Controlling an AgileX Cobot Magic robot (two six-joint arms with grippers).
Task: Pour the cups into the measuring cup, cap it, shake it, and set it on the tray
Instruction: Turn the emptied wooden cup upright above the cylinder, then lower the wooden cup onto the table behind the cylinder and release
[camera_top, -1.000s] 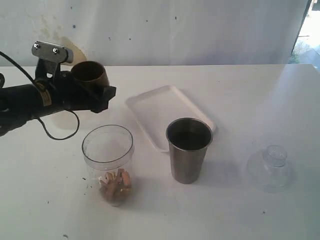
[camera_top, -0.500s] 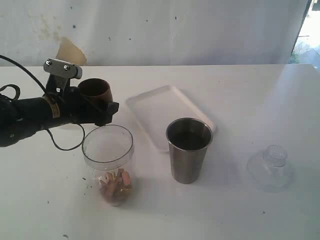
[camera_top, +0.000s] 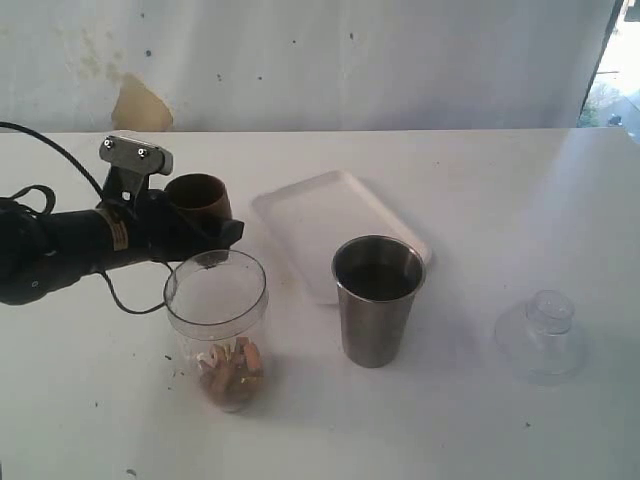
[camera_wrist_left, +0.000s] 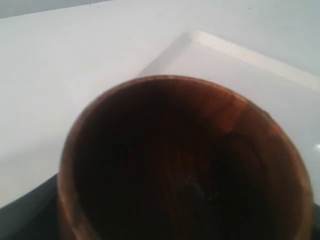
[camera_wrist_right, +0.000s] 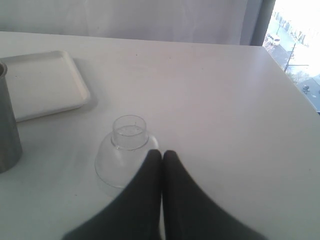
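Observation:
My left gripper (camera_top: 207, 216) is shut on the small brown wooden cup (camera_top: 198, 196), holding it just behind the rim of the clear measuring cup (camera_top: 217, 318). In the left wrist view the wooden cup (camera_wrist_left: 180, 160) fills the frame and its inside looks dark. Tan and orange pieces (camera_top: 232, 368) lie at the bottom of the measuring cup. The steel tumbler (camera_top: 377, 310) stands upright to the right of it, in front of the white tray (camera_top: 330, 222). My right gripper (camera_wrist_right: 161, 153) is shut with nothing in it, its tips beside a clear dome-shaped cap (camera_wrist_right: 122, 156).
The clear cap (camera_top: 541, 335) rests on the white table at the right. The tray (camera_wrist_right: 42, 82) and the steel tumbler (camera_wrist_right: 7, 125) lie to the left of the cap in the right wrist view. A black cable (camera_top: 130, 300) loops under the left arm.
My left gripper has carried the wooden cup down and a little to the right, ending close behind the measuring cup. Nothing else has moved.

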